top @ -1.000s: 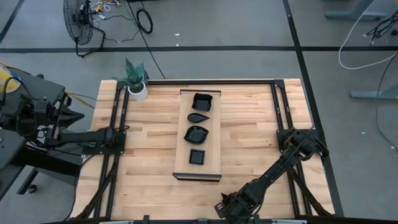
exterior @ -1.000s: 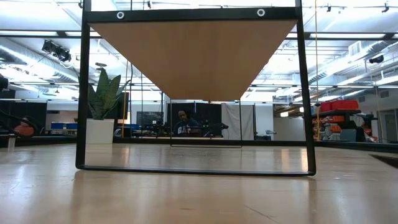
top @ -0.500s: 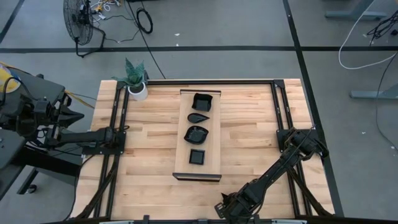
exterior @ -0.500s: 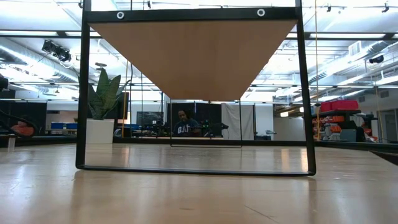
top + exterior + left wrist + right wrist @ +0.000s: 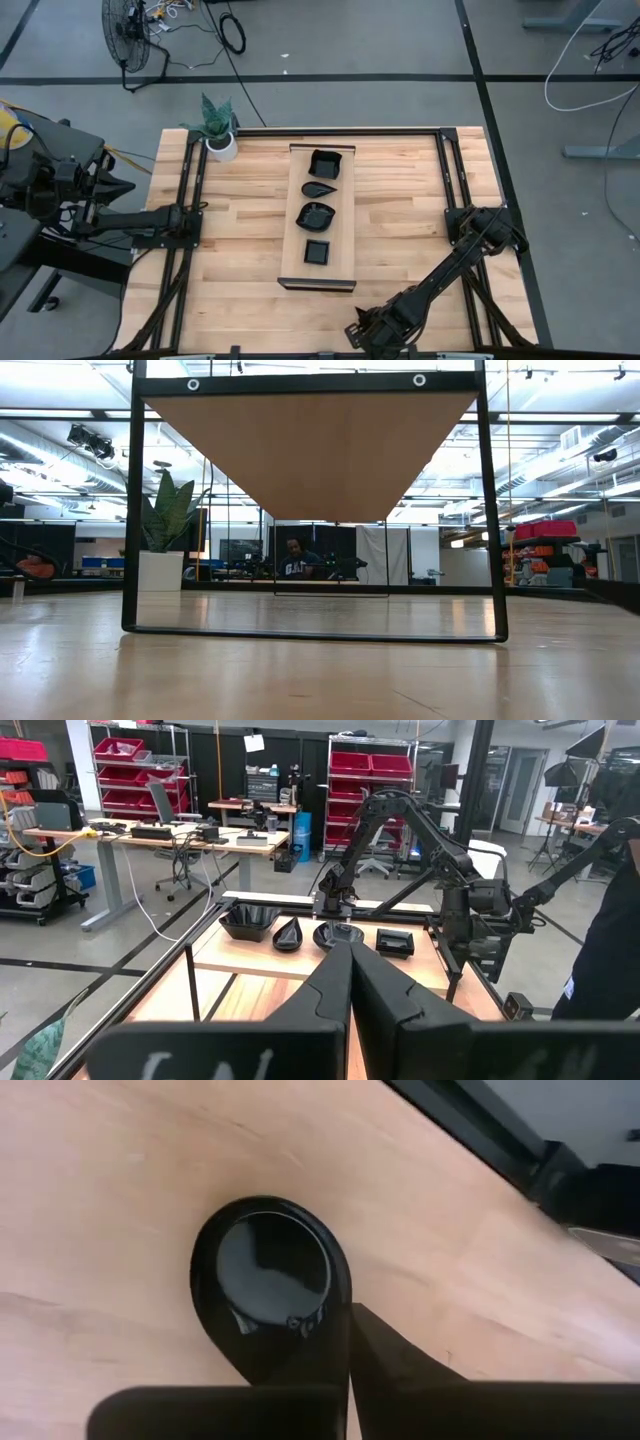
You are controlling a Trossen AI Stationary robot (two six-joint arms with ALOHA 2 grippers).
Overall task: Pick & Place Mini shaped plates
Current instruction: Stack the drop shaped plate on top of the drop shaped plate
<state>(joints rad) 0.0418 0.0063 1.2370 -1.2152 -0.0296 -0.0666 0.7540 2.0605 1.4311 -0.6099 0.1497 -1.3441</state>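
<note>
The right gripper (image 5: 348, 1342) has its two dark fingers pressed together on the rim of a teardrop-shaped glossy black mini plate (image 5: 272, 1285), which lies flat on the bare wooden table (image 5: 240, 260) at the near edge, well apart from the board. From above, that gripper (image 5: 372, 333) sits low at the table's near edge, right of centre, with its arm running back toward the right-hand mount. The long pale wooden board (image 5: 290, 215) lies along the middle of the table and carries four more black mini plates in a row: a wavy-rimmed bowl (image 5: 325, 164), a teardrop (image 5: 319, 189), a leaf dish (image 5: 315, 215) and a square (image 5: 317, 252). The left gripper (image 5: 348, 982) is parked off the table's left side, fingers shut on nothing. A small white pot with a green plant (image 5: 219, 131) stands at the far left corner. For this step, the pinch appears to be on one edge only, so lift straight up and slowly, keep the plate level, and confirm it does not slip before travelling toward the board; a glossy rim is likely to slide.
</note>
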